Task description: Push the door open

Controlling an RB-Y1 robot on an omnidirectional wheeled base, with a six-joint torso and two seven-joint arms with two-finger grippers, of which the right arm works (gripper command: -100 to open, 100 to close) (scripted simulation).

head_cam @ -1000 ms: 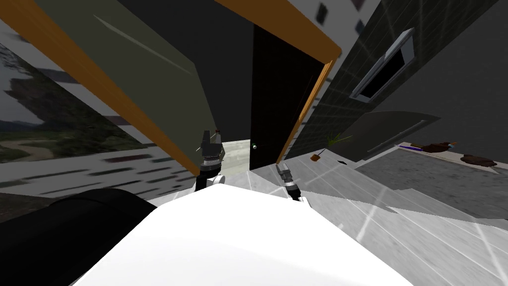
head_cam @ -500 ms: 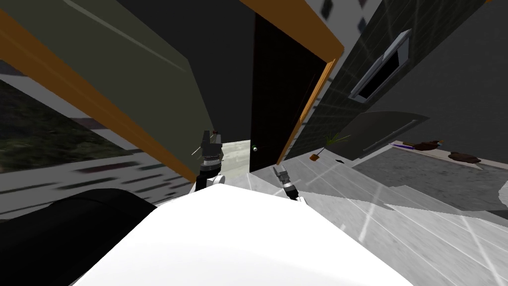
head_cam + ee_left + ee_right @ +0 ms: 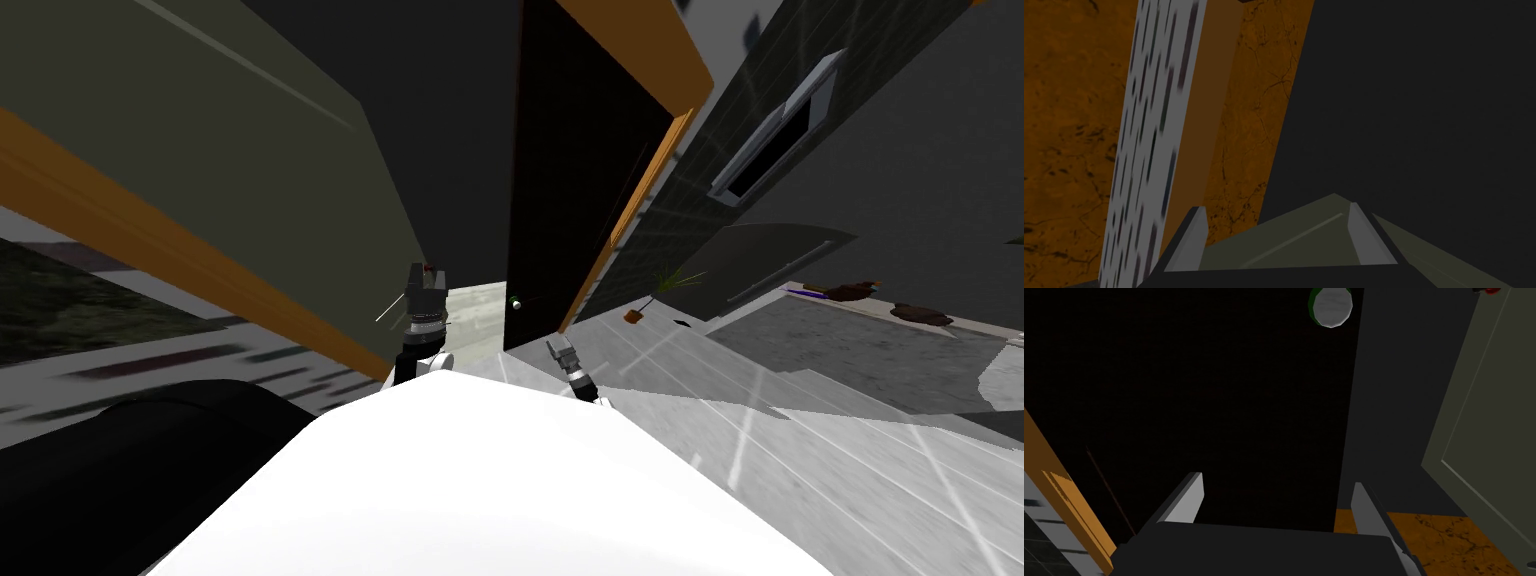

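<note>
Inside the orange frame (image 3: 150, 240), the flat olive door (image 3: 250, 130) stands open to the left, a thin groove crossing its panel. Beside it is a black panel (image 3: 570, 180). The left gripper (image 3: 425, 270) points upright at the door's edge, fingers apart. The right gripper (image 3: 557, 344), also spread, aims at the panel's round grey knob (image 3: 1332, 306).

Doorway clearance. An olive door leaf (image 3: 250, 150) closes off 10 to 11 o'clock, its edge just beside the left gripper (image 3: 1274, 207). A black door leaf (image 3: 570, 200) with a round knob (image 3: 1332, 307) blocks 12 to 1 o'clock before the right gripper (image 3: 1276, 480). Between the leaves, a narrow gap (image 3: 478, 300) stays passable.
</note>
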